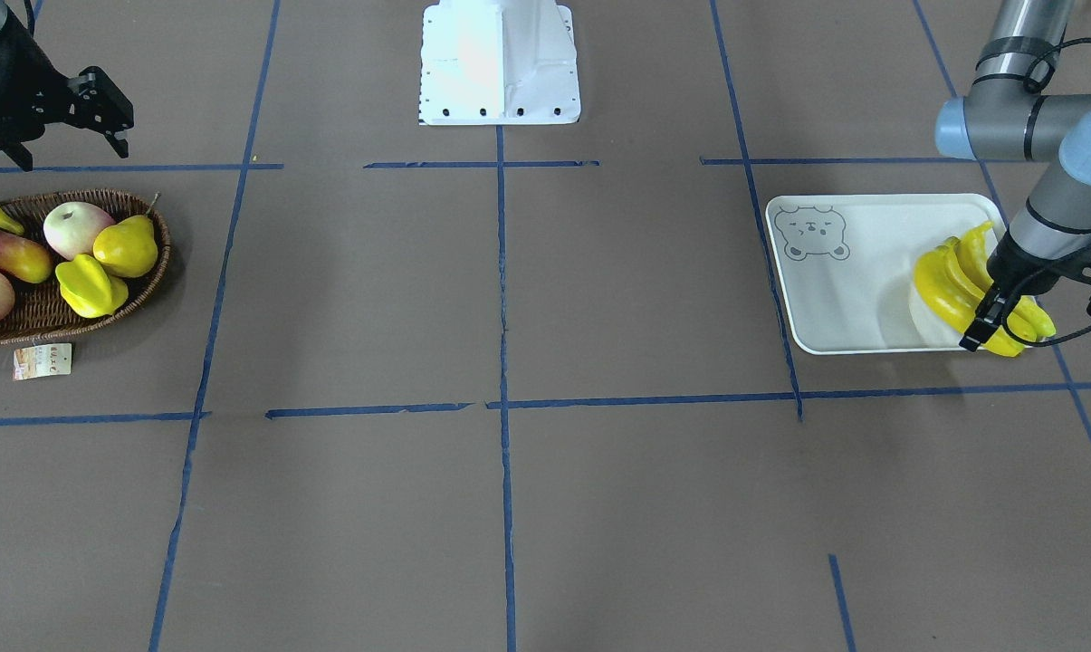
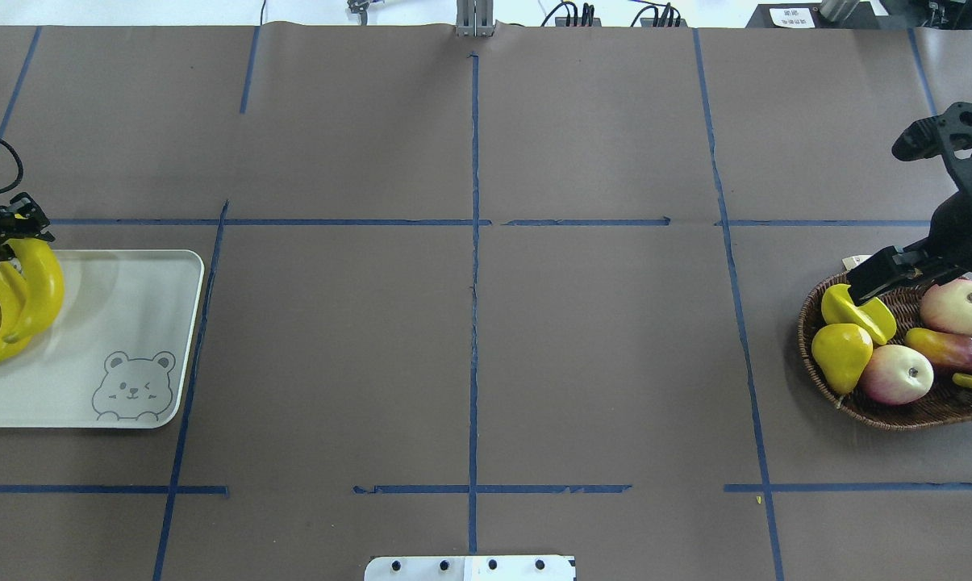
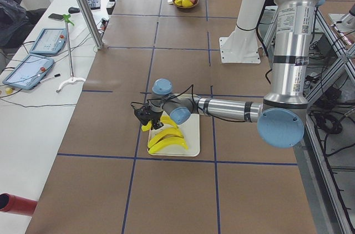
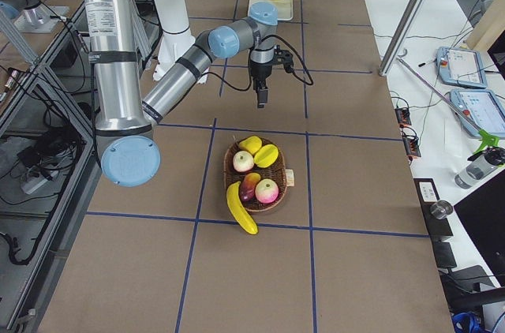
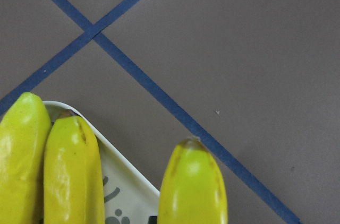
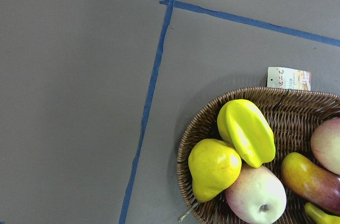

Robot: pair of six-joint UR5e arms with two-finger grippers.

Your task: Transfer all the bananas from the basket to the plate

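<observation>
Trouble waits at the rim: left gripper (image 2: 10,230) is opening to release the held banana (image 2: 42,286) over the plate (image 2: 131,307) edge (released there, it may roll off). Right gripper (image 1: 72,152), jaws spread, hovers beside the basket (image 1: 151,272), where the last banana (image 4: 242,208) overhangs.

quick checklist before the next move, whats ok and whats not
1. Left gripper opening to release the held banana: ok.
2. Held banana above the plate: ok.
3. Held banana resting on the plate, safe to release: cannot tell.
4. Two other bananas lying on the plate: ok.
5. Basket free of bananas: not ok, a last banana lies across its rim.
6. Right gripper open beside the basket, ready for that one: ok.
</observation>
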